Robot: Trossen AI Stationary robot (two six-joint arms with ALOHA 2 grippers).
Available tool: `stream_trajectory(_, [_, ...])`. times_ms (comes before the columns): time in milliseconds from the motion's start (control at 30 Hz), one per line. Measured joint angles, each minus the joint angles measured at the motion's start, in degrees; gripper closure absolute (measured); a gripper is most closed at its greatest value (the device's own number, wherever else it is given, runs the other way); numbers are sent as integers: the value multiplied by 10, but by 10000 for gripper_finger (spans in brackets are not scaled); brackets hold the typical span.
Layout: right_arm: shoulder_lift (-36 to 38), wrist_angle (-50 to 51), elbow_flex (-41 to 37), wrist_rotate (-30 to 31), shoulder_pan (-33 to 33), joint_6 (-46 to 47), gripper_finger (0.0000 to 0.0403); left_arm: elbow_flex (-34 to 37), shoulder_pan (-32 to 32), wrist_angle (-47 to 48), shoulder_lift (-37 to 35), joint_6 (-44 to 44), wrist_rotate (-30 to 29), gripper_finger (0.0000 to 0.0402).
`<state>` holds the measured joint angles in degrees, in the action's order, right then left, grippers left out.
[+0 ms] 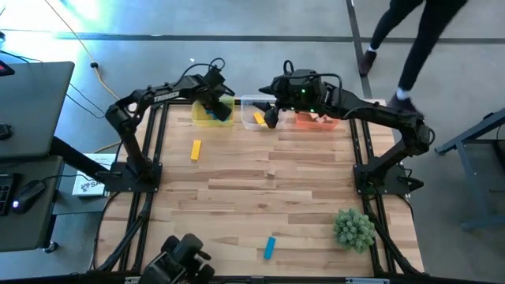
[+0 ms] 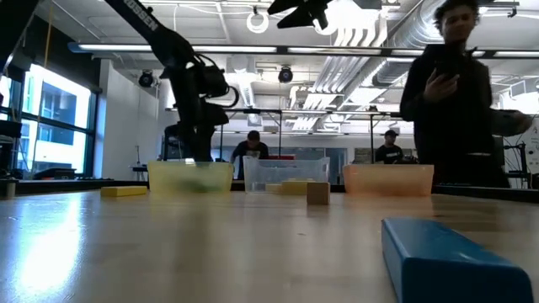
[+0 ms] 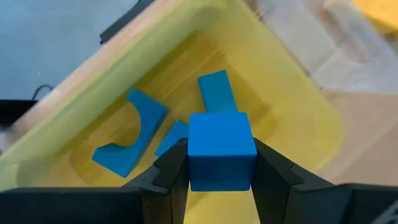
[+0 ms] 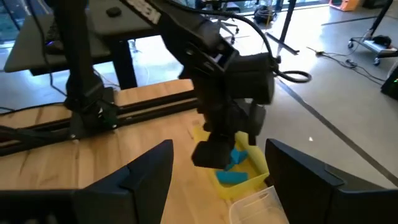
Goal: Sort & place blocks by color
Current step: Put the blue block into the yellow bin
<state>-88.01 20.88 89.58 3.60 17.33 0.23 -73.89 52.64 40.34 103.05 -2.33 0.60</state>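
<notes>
My left gripper [image 1: 215,104] hangs over the translucent yellow bin [image 1: 207,116] at the far edge, shut on a blue cube [image 3: 221,146]. Three blue pieces [image 3: 130,134] lie on the bin's floor. My right gripper [image 1: 272,117] is open above the clear bin [image 1: 254,110], which holds a yellow block [image 1: 259,119]. The orange bin [image 1: 316,121] holds tan pieces. On the table lie a yellow bar [image 1: 196,150], a tan cube [image 1: 271,170] and a blue bar [image 1: 269,247]. My left gripper [image 3: 221,155] pinches the blue cube by two opposite side faces [image 3: 193,162], one finger [image 3: 171,165] on each. The fingers come from above, pointing down into the yellow bin [image 3: 292,106]. The cube is lifted clear of the bin floor and sits square between them.
The three bins stand in a row along the far edge [image 2: 286,172]. A spiky green plant ball [image 1: 353,227] sits near the right front corner. A person [image 2: 455,93] stands beyond the table's far right. The middle of the tabletop [image 1: 237,197] is bare wood but for the tan cube.
</notes>
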Motion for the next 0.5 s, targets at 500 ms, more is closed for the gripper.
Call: stream_trajectory(500, [0,36,0,20,-46,51,160,0,2,-7,30,0,0,253])
